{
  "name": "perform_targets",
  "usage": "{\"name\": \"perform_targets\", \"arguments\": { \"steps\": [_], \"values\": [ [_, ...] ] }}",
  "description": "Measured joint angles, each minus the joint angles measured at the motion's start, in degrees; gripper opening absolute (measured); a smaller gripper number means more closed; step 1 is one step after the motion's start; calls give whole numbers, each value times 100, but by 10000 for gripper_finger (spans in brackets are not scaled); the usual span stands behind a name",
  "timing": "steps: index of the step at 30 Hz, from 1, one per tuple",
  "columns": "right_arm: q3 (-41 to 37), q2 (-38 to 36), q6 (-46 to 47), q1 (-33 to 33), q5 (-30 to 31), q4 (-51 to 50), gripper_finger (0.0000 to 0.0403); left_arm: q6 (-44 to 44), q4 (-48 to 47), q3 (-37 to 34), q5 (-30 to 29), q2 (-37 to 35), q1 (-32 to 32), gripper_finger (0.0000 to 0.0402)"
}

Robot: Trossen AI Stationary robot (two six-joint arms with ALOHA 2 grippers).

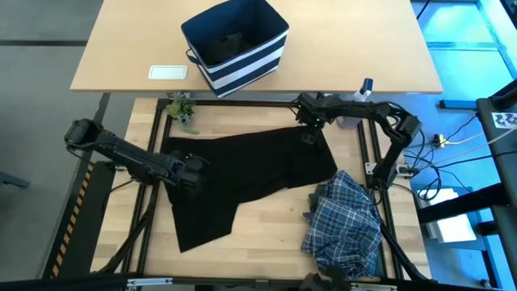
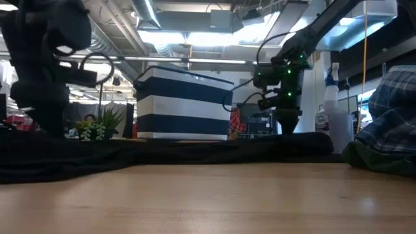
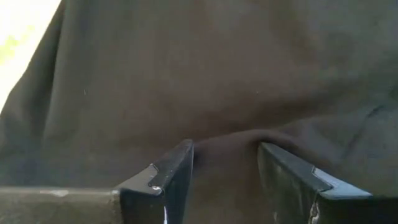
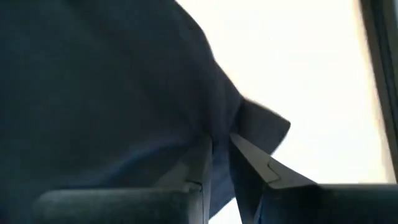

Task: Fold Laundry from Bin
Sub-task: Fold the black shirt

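A black garment [image 1: 250,170] lies spread over the middle of the wooden table. My left gripper [image 1: 192,174] [image 3: 224,168] stands on its left part, part open over a ridge of cloth. My right gripper [image 1: 308,133] [image 4: 221,149] is shut on its far right corner, low over the table in the low view [image 2: 286,127]. A blue-and-white plaid shirt [image 1: 343,226] lies crumpled at the near right. The navy bin with white stripes [image 1: 234,44] [image 2: 182,107] stands on the lighter table beyond the far edge. My left gripper is at a raised fold of the garment's left part [image 3: 227,140] with its two fingers apart, coming from above at a slant. The cloth around the fold lies on the table. My right gripper pinches the garment's far right corner [image 4: 217,134] between its two fingers, pointing down from above. The corner's tip [image 4: 267,124] sticks out past the fingers. The rest of the garment lies flat on the table.
A clear spray bottle [image 1: 365,89] stands by the far right corner and a small plant [image 1: 182,109] by the far left corner. Bare wood shows at the near middle [image 1: 266,234]. A white card [image 1: 168,72] lies left of the bin.
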Motion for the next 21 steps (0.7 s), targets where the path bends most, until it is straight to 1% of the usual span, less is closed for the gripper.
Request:
{"name": "perform_targets", "arguments": {
  "steps": [3, 6, 9, 11, 14, 17, 21],
  "values": [
    [0, 133, 20, -120, 164, -213, 53, -247, -377, 0, 181, 1, 231, 174],
    [0, 258, 51, -237, 583, -516, 53, -462, -718, 0, 115, -8, 441, 174],
    [-2, 325, 188, -401, 1115, -732, 53, -450, -763, 1, 13, -10, 655, 174],
    [0, 325, 351, -525, 1345, -701, 53, -399, -769, 14, -79, -10, 778, 174],
    [32, 325, 488, -674, 1371, -748, 53, -269, -796, 170, -277, -10, 924, 174],
    [132, 296, 489, -685, 1302, -763, 53, -2, -776, 498, -572, -13, 967, 174],
    [347, 80, 491, -616, 1053, -773, 53, 444, -531, 972, -883, -15, 965, 174]
  ]
}}
